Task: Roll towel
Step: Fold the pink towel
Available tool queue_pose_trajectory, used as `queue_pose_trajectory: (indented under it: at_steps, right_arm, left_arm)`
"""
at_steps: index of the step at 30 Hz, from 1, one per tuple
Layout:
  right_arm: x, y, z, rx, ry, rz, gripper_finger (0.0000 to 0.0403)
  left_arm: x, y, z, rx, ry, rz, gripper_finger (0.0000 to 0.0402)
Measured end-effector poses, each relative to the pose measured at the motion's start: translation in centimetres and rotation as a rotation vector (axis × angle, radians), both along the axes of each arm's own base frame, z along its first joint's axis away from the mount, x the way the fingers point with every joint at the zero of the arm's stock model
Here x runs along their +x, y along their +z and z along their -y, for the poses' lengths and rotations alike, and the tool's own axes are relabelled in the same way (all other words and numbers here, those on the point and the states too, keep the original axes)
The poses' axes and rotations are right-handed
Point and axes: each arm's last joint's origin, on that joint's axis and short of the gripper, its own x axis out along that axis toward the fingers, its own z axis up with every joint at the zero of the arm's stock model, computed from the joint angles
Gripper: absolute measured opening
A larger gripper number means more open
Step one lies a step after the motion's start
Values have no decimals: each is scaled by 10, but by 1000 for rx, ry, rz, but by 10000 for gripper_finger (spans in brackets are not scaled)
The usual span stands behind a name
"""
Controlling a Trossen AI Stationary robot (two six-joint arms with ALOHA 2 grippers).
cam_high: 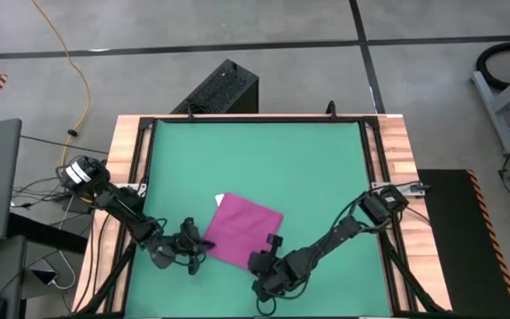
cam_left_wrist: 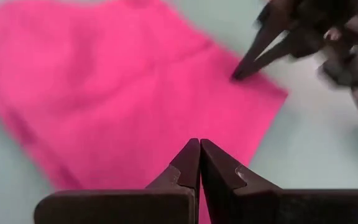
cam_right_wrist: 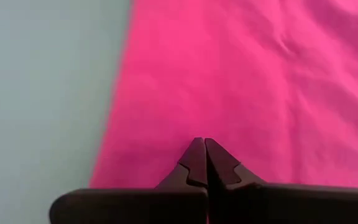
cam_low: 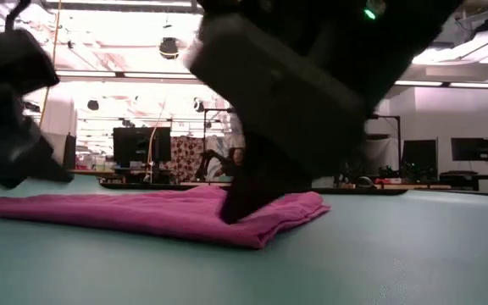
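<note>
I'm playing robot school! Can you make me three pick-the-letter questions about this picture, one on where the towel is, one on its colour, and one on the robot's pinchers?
1. Where does the towel lie?
A. on the green mat
B. on the grey floor
C. hung on an arm

2. What colour is it?
A. yellow
B. magenta
C. white

3. How are the left gripper and right gripper?
A. both wide open
B. one open
C. both shut

Answers: 1 A, it lies flat on the mat. 2 B, every view shows magenta. 3 C, each wrist view shows the fingertips pressed together.

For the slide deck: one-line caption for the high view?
Both arms' shut fingers meet a flat magenta towel on the green table: left gripper at one edge, right gripper at another.
</note>
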Motion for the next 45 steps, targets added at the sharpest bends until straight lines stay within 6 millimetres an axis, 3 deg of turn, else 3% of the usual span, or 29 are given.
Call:
queue_pose_trajectory:
  at_steps: [6,14,21,26,33,45]
  right_arm:
    - [-6,-2,1,-16,-26,-38,5]
    - [-6,-2,1,-5,-15,-52,5]
    - [-8,-2,2,-22,-6,-77,5]
    - [-10,-3,4,-39,-9,-103,5]
    - [-10,-4,12,-88,-21,-138,5]
    - [-1,-3,42,-264,-10,-204,6]
  left_arm:
    - [21,9,-21,182,54,70,0]
    - [49,4,-81,363,161,-54,0]
    - [58,-2,-119,300,88,-145,0]
    - [55,-9,-127,316,73,-236,0]
    - [50,-15,-143,283,211,-327,0]
    - [48,-12,-129,189,121,-310,0]
